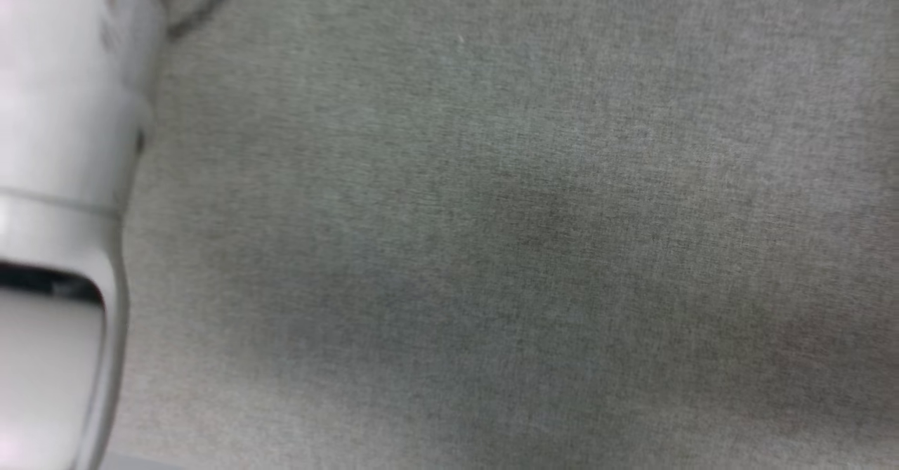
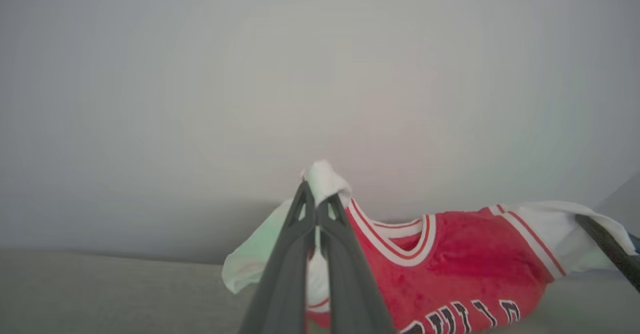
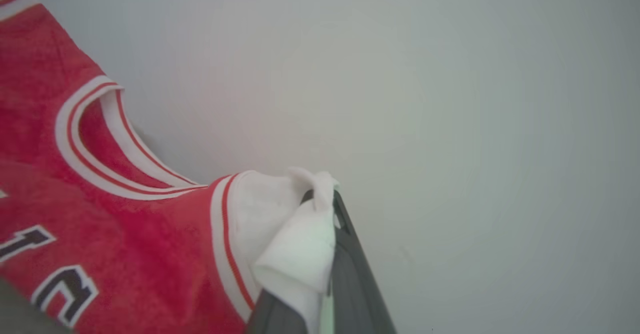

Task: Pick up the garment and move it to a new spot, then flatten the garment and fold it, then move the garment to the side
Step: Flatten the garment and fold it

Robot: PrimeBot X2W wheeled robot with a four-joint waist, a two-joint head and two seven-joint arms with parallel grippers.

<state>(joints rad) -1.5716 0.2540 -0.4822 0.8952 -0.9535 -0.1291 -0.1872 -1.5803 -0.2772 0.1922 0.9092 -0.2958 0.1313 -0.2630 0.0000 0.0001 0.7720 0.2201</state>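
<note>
**Above the grey bench: jersey strung between two pinches**

Across the head view the bench [image 1: 491, 245] runs as plain grey cloth, with a pale forearm [image 1: 56, 140] at 9 o'clock. The garment [image 2: 465, 264] hangs above it. In the left wrist view it spreads from centre toward 4 o'clock, lettering facing out, neckline sagging between the shoulders. Whether the hem touches the bench I cannot tell.

The left gripper [image 2: 317, 209] is closed tight on a white fold at one shoulder. The right gripper [image 3: 332, 209] is closed likewise on the other, with cloth bunched over its tips and the red body trailing off to 8 o'clock in its own view.

Handling, as judged:
- Light, limp, nothing to break.
- It will droop and swing rather than hold a shape.
- Smooth fabric may creep out of a thin pinch.
- The shoulder edges with the striped trim [image 3: 222, 254] look the soundest holds.
- The hem corners would suit the flattening.
</note>
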